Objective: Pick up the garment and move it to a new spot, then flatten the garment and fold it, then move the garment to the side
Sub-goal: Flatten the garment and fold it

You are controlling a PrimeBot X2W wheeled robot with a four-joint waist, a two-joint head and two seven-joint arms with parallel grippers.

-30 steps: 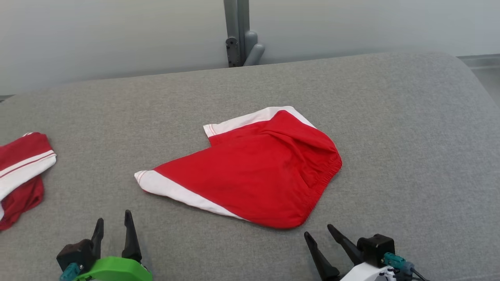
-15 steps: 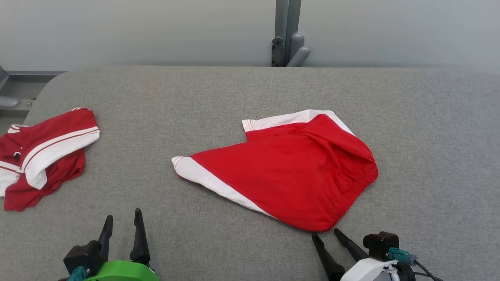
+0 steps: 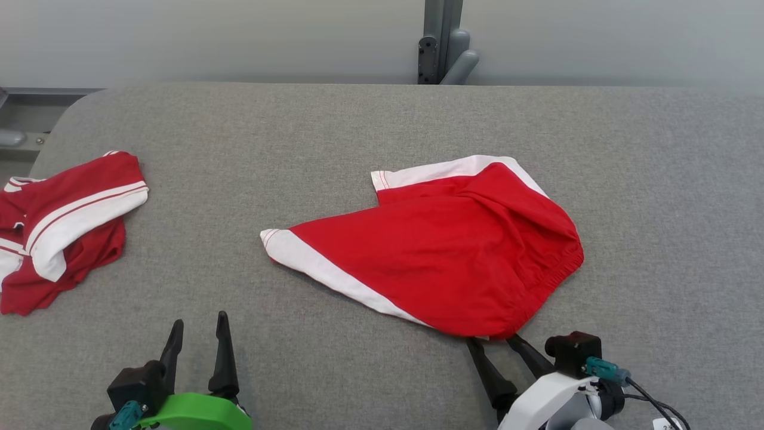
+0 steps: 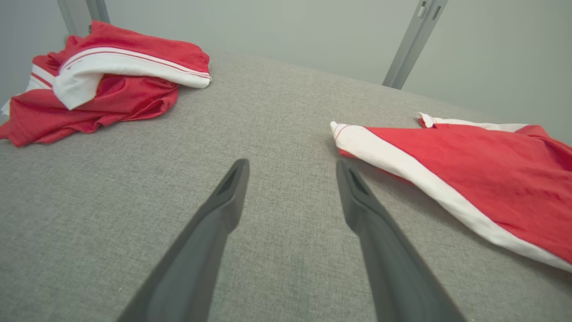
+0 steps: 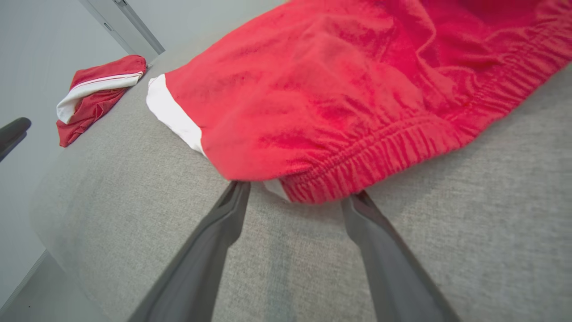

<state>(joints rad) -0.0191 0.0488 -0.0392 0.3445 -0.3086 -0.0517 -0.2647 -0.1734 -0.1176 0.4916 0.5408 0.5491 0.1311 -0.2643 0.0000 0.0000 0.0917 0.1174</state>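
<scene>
right tool [image 3: 489,340] | moved forward | tips now apart at waistband of red shorts [image 3: 441,251]

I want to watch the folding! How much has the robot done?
Nothing looks done yet: the red shorts lie rumpled on the grey surface. In hand: the open right gripper sits at their waistband corner, gripping nothing. The left gripper is open. Left: lifting, flattening, folding, moving aside.

Green left claw [image 3: 200,318], white right claw [image 3: 492,339], teal connectors [image 3: 603,368]
</scene>
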